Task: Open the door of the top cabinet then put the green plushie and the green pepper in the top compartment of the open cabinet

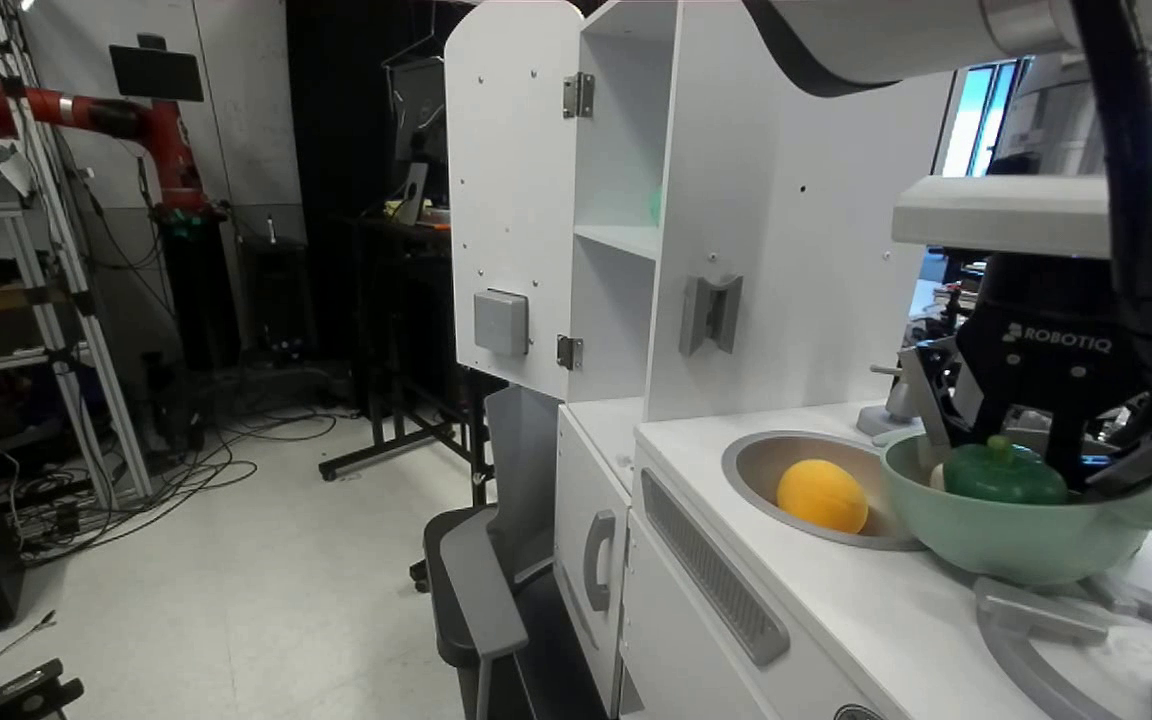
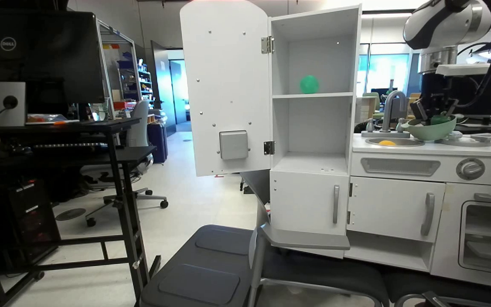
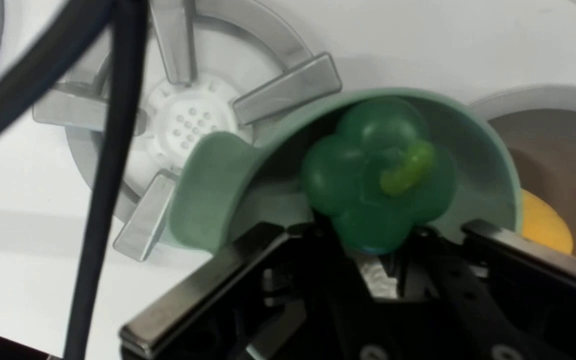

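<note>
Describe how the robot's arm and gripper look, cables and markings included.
The arm is white with rounded links, dark trim and silvery metal near the wrist. A thick black cable runs alongside. The gripper is black and angular, marked ROBOTIQ in pale letters, with metallic grey along its fingers.

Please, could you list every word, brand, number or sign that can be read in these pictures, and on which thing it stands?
"ROBOTIQ", with a small emblem: on the pincer, in an exterior view.
"DELL": on the monitor, in an exterior view.
Too small to read, if text at all: pale marks on the dark unit under the desk.
The wrist view shows no readable text.
</note>
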You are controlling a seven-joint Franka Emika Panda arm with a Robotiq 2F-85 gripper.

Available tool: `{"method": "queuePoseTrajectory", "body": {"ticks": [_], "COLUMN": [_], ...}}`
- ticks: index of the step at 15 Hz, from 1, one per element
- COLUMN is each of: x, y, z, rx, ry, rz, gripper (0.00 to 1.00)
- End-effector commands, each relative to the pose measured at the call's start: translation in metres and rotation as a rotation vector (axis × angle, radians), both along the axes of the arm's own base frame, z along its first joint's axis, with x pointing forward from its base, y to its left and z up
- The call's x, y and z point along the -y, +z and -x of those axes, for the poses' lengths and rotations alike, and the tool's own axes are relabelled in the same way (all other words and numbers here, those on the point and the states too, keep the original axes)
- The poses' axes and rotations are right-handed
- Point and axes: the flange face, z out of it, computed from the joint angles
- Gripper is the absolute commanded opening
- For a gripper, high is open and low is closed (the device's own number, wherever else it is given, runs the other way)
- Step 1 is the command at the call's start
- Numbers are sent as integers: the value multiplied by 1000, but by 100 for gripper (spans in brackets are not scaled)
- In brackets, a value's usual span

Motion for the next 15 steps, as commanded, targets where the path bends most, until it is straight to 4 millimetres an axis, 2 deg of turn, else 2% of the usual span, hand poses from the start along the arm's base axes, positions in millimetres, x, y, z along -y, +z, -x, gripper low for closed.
{"method": "queuePoseTrajectory", "body": {"ticks": [1, 2, 4, 5, 6, 7, 9, 10, 12, 13, 14, 15], "x": [8, 40, 53, 79, 87, 87, 116, 105, 124, 111, 110, 120], "y": [-13, 22, 41, 33, 48, 57, 43, 64, 36, 57, 58, 41], "z": [-2, 22, 33, 46, 54, 54, 69, 66, 73, 69, 68, 70], "rx": [-5, -9, -11, -13, -17, -18, -5, -14, -4, -15, -14, -4], "ry": [-6, -10, -23, -29, -39, -47, -57, -61, -57, -57, -52, -48], "rz": [-31, -27, -17, -9, -3, 4, -9, -3, -14, -10, -9, -18], "gripper": [6, 6, 6, 6, 6, 6, 6, 6, 6, 6, 6, 6]}}
